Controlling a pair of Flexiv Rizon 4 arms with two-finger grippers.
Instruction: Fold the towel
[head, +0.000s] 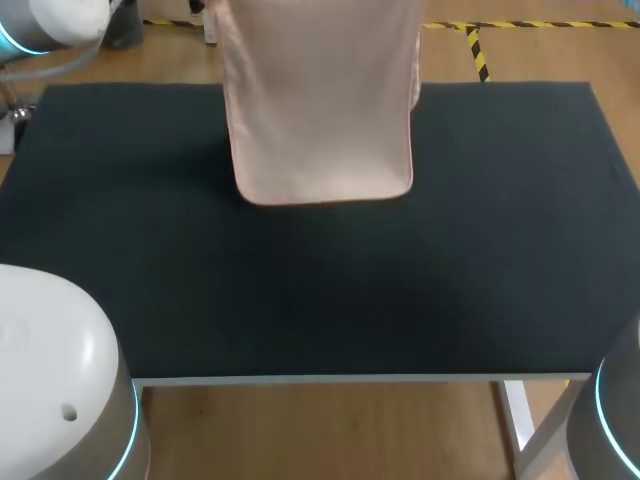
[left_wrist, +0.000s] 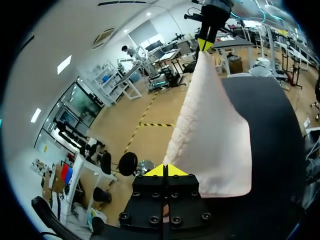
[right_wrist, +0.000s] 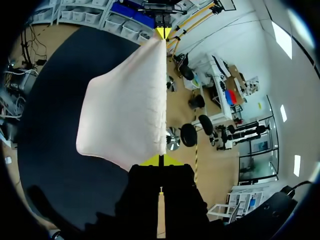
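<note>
- Left fingers (left_wrist: 165, 171): together, clamped on top corner of pale pink cloth towel (head: 320, 110).
- Right fingers (right_wrist: 161, 161): together, clamped on other top corner.
- Towel hangs flat, stretched between both, over far middle of black desk (head: 400, 290).
- Hem contact with desk: cannot tell.
- Lower hem well apart from desk's near, left and right edges.

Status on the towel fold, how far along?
Done: the pale pink cloth towel is picked up, its upper corners pinched by the left gripper and the right gripper. In hand: it hangs spread between them over the far side of the black table. Left: laying it down and folding; no finished fold lies on the table yet.
</note>
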